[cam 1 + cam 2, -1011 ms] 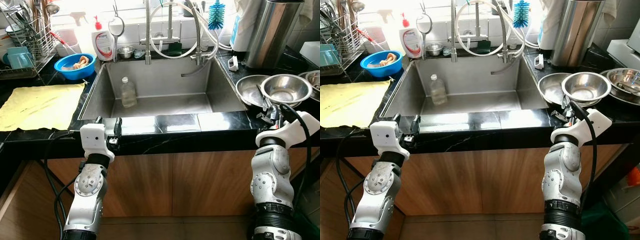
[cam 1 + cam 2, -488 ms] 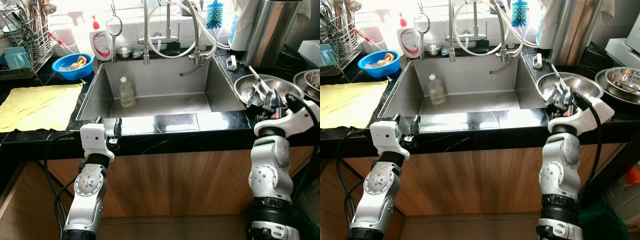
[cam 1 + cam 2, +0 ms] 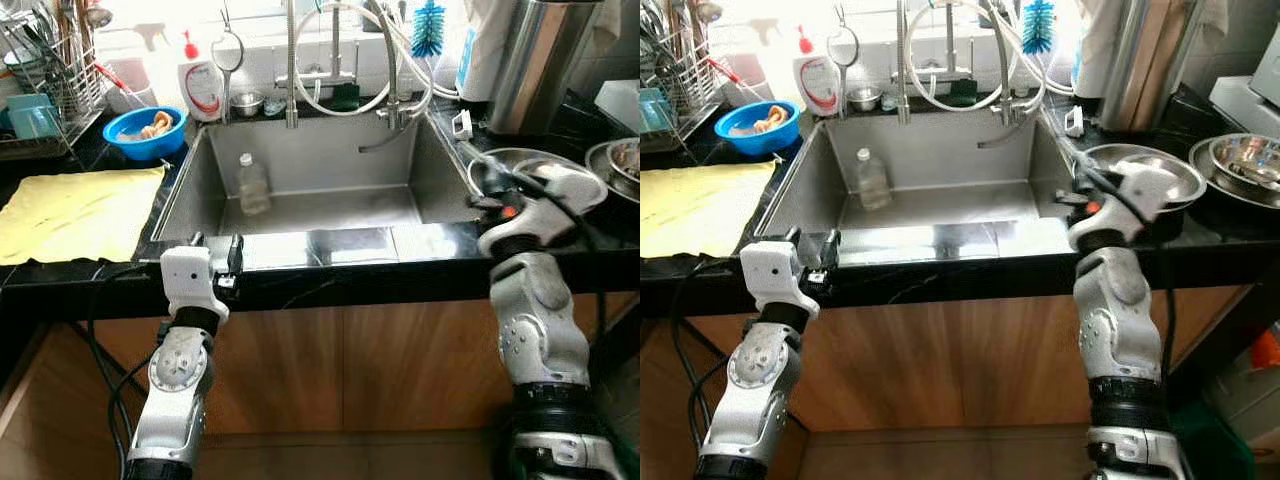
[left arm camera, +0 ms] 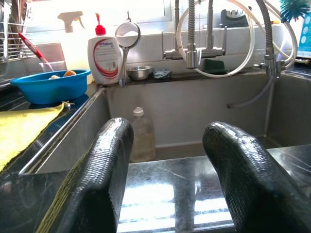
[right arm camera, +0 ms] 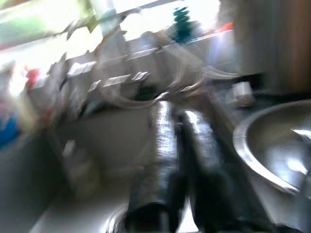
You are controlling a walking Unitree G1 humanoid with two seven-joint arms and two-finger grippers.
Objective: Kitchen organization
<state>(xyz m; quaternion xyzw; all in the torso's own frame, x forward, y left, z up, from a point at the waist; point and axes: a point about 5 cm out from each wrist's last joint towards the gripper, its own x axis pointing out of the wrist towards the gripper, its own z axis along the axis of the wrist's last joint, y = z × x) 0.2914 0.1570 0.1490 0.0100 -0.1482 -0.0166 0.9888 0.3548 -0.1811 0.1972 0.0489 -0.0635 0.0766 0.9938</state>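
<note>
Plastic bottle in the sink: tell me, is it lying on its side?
No, the plastic bottle stands upright near the back left corner of the sink.

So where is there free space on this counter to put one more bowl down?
Free: the front ledge between the sink and the counter edge, and the flat yellow cloth. Crowded: the right side with stacked steel bowls, and the back left with the blue bowl and dish rack.

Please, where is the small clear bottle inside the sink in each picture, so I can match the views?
Left eye view: clear bottle stands at the sink's back left.
Right eye view: same corner.
Left wrist view: between the left pincer's open fingers, nearer one of them.
Right wrist view: too blurred to tell.
Shared landmark: the white soap bottle.
</note>
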